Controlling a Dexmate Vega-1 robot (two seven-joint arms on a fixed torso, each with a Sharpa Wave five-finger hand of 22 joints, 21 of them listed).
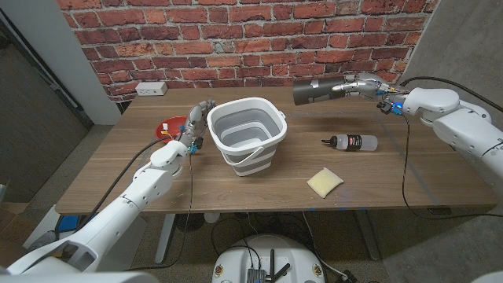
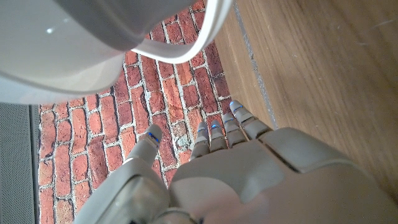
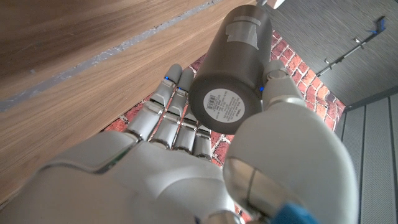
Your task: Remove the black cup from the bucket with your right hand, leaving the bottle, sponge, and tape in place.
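Black cup point(image 1: 313, 91) is clamped sideways in the right hand point(image 1: 360, 85) above the wooden counter point(image 1: 393, 185); left hand point(image 1: 196, 119), fingers apart, stands beside the bucket point(image 1: 245, 134), whose inside is empty

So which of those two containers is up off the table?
The black cup, held sideways in the air by the right hand. The small bottle lies on the table on its side.

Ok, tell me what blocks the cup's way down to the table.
Nothing visible does. The right hand holds the black cup sideways in the air; the bottle lies on the table nearer the robot, bare wood around it.
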